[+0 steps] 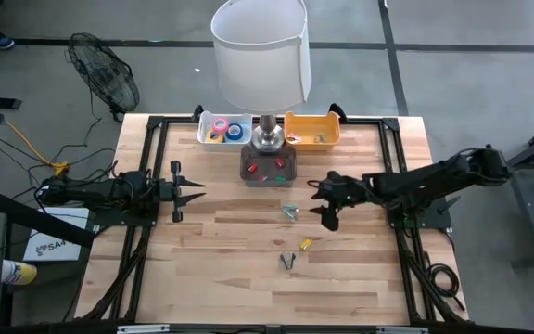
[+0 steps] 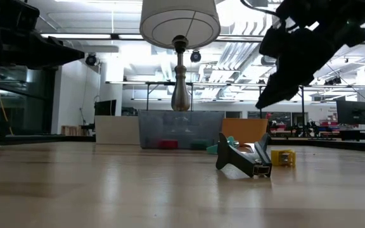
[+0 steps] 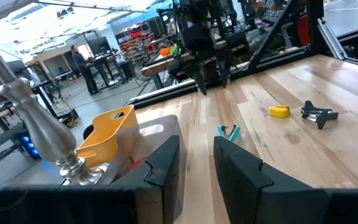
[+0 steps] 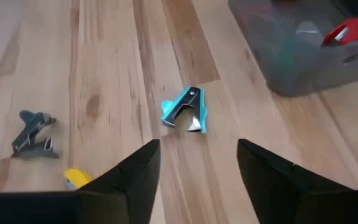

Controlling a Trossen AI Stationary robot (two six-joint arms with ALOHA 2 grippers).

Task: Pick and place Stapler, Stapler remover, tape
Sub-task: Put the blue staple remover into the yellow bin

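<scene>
3 bins sit in a row at the worktop's far edge, around a lamp (image 1: pixel 262 56). White tray (image 1: pixel 204 136) near the far-left side holds tape rolls (image 1: pixel 222 129): pink, yellow, blue rings w/ open centres. Grey bin (image 1: pixel 269 168) in the middle, just in front of the lamp base, holds small red and green items. Orange bin (image 1: pixel 311 129) on the right; contents too small to tell.

Teal staple remover (image 4: pixel 184 111) w/ metal jaws lies on bare wood mid-worktop, just beside the grey bin's front. Dark staple remover (image 1: pixel 287 262) and small yellow piece (image 1: pixel 305 245) lie nearer the front edge, close together.

Right gripper (image 1: pixel 324 206) hovers above the teal remover, fingers spread, grasping nothing. Left gripper (image 1: pixel 193 193) waits at the left side, fingers slightly apart, empty.

No readable writing.
</scene>
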